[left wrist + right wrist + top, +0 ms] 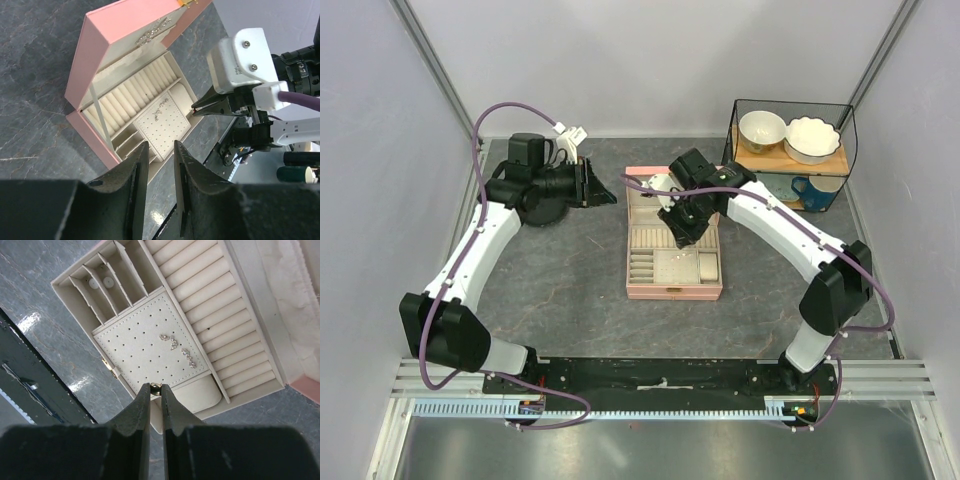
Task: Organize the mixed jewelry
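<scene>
The pink jewelry box (674, 291) lies open at mid-table, its cream tray showing ring rolls, slots and a dotted pad (145, 347). Small sparkling jewelry pieces (181, 350) sit in a row on that pad, and they also show in the left wrist view as jewelry pieces (160, 111). Two pale round pieces (100, 283) lie in the slots. My right gripper (156, 386) hangs over the tray's middle, shut on a tiny gold piece (156, 385). My left gripper (161, 150) is off the box's left side, open, nothing between its fingers.
A wire basket (790, 150) at the back right holds two white bowls and a blue mug (810, 188). The box's raised lid (125, 25) stands at the far side. A black rail (660, 375) runs along the near edge by the arm bases.
</scene>
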